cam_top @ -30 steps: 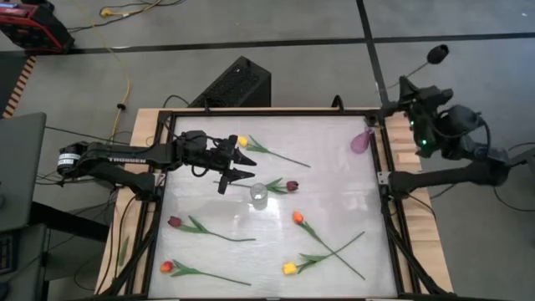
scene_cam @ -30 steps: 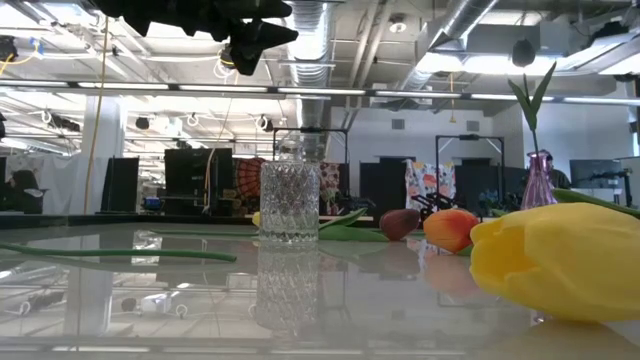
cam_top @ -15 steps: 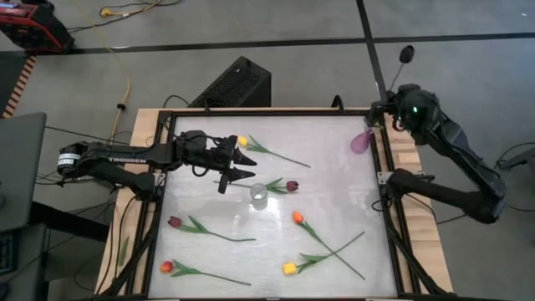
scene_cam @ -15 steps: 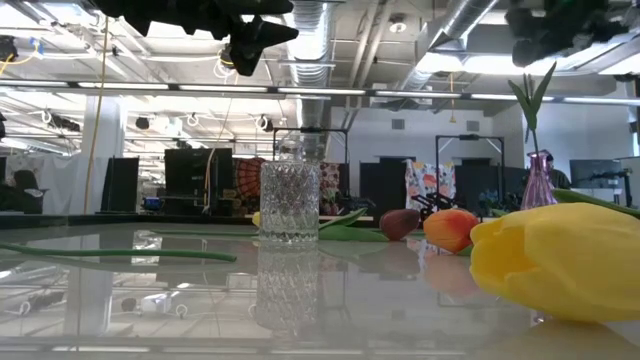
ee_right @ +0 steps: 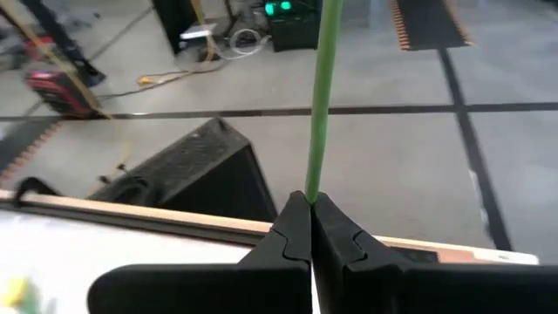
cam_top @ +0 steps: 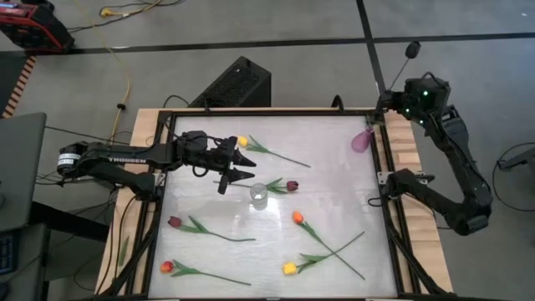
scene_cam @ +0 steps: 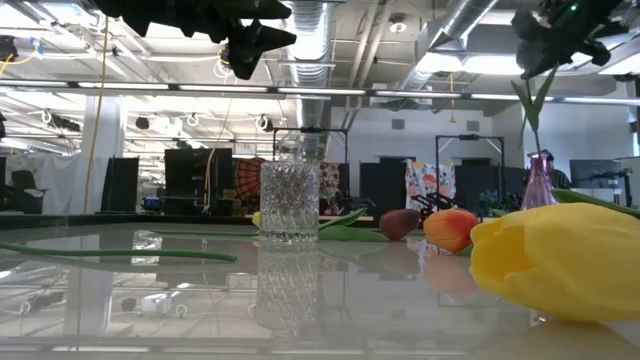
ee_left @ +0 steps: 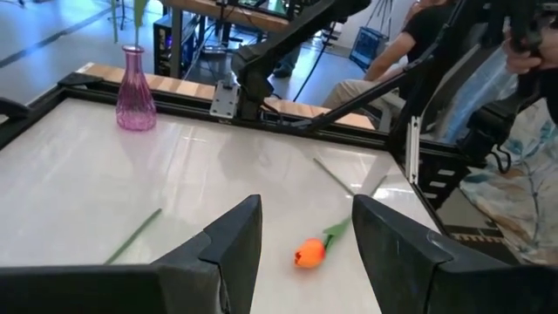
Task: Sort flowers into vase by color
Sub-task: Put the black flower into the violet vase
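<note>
My right gripper (cam_top: 396,100) is shut on a dark-headed tulip (cam_top: 412,50) above the pink vase (cam_top: 360,140) at the table's far right corner. In the low view another flower's stem (scene_cam: 533,120) with two leaves runs down into the pink vase (scene_cam: 539,182). My left gripper (cam_top: 238,167) hovers open, left of the clear glass vase (cam_top: 259,194). Several tulips lie flat on the table: yellow (cam_top: 242,140), maroon (cam_top: 292,186), maroon (cam_top: 174,222), orange (cam_top: 297,217), red (cam_top: 166,267), yellow (cam_top: 289,268). My right gripper pinches the tulip's thin green stem (ee_right: 316,179) between its two fingertips. The fingers lie across the stem, which runs on past them. The flower stands roughly upright, its head above the gripper and its lower stem above the pink vase.
A black frame (cam_top: 384,180) borders the table. The glass vase (scene_cam: 290,205) stands near the middle. In the left wrist view an orange tulip (ee_left: 311,253) lies ahead, the pink vase (ee_left: 135,92) stands far off, and a person (ee_left: 410,52) sits beyond the table.
My right arm has swung over the far right corner and come down: in the low view its gripper has dropped into sight above the pink vase. The tulip's dark head has shifted toward the table's left. The stem in the vase has stayed put.
</note>
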Tool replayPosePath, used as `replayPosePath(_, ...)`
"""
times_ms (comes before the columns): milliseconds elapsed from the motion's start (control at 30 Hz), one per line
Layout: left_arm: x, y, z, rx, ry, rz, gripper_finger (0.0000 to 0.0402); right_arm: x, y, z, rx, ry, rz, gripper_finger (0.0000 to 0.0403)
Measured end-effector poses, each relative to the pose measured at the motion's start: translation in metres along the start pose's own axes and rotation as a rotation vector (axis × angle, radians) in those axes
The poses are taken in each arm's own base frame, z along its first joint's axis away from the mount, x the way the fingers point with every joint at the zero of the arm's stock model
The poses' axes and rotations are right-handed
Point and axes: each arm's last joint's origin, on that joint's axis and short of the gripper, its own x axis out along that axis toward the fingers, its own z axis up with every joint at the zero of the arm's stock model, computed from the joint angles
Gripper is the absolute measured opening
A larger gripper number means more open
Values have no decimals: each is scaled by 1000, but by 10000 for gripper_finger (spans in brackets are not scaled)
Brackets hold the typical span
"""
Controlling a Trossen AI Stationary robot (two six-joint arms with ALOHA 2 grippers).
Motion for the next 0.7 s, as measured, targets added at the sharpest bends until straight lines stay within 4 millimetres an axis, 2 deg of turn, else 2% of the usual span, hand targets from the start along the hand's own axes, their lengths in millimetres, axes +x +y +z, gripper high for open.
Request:
replayPosePath(133, 0, 0, 0, 9, -1, 0, 169, -12, 3, 10, 2, -12, 59, 20)
replayPosePath(333, 0, 0, 0, 19, -2, 1, 169, -25, 4, 22, 13, -62, 30, 21)
replayPosePath(633, 0, 1, 0, 20, -7, 29, 169, 4, 0, 15, 22, 104, -111, 21)
replayPosePath(700, 0, 1, 0, 20, -7, 28, 169, 5, 0, 13, 14, 113, -143, 21)
